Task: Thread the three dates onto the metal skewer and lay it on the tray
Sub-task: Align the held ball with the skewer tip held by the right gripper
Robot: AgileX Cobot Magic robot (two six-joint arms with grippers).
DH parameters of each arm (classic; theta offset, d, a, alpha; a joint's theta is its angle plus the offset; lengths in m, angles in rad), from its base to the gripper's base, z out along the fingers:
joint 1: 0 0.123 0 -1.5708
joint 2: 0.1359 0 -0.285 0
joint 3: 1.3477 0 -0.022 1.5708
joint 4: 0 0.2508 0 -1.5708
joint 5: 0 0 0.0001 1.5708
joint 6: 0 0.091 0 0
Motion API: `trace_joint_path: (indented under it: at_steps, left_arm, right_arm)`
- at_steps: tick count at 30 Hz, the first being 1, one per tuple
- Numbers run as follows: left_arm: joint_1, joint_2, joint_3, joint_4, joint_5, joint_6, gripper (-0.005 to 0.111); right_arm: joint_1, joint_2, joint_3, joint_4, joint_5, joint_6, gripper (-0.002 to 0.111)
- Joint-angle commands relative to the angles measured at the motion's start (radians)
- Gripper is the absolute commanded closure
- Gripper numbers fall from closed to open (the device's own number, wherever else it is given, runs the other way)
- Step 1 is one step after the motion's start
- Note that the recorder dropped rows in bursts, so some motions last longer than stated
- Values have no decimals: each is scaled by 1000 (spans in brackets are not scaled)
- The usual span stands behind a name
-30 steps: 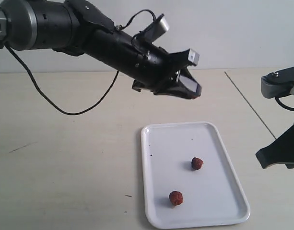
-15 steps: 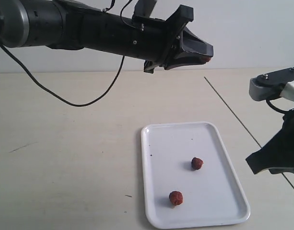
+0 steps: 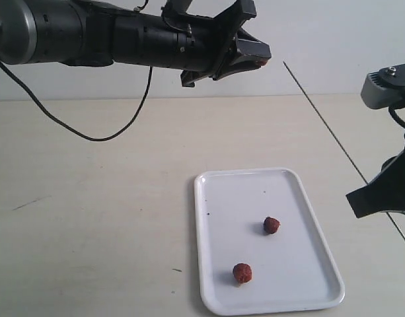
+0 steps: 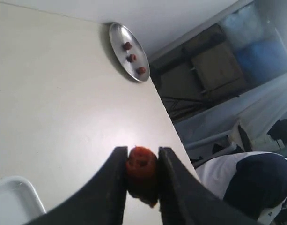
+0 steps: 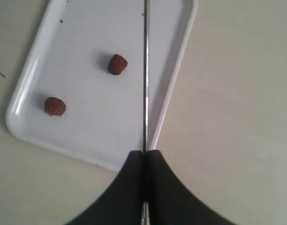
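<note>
My left gripper [image 3: 263, 58] is raised high above the table, shut on one reddish-brown date [image 4: 142, 169] that fills the gap between its fingers. Two more dates [image 3: 271, 225] [image 3: 242, 273] lie on the white tray [image 3: 222, 191] near the table's front. My right gripper [image 5: 144, 153] is shut on the thin metal skewer [image 3: 334, 135], which slants up and left from the right arm toward the held date; its tip ends a little right of that date. In the right wrist view the skewer [image 5: 145, 70] crosses over the tray [image 5: 35, 51].
A round metal dish [image 4: 129, 52] with three small red lumps sits near the far table edge in the left wrist view. A black cable [image 3: 90, 135] hangs from the left arm over the table's left part.
My left arm has risen and swung level, carrying the date up and slightly left. The right arm has shifted slightly left and up, and the skewer now points higher toward the date.
</note>
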Motion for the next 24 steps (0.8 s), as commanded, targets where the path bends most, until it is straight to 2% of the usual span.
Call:
trace_joint_path:
  at_steps: [1, 5, 24]
  left_arm:
    - [16, -9, -5, -28, -10, -2, 84]
    - [16, -9, -5, -33, -20, -2, 84]
    - [-2, -9, -5, -57, -7, -2, 84]
  right_arm:
    - [-3, -8, 0, 70, -16, -66, 108]
    - [-3, -8, 0, 167, -16, -166, 108]
    - [-3, -4, 0, 159, -40, -165, 108]
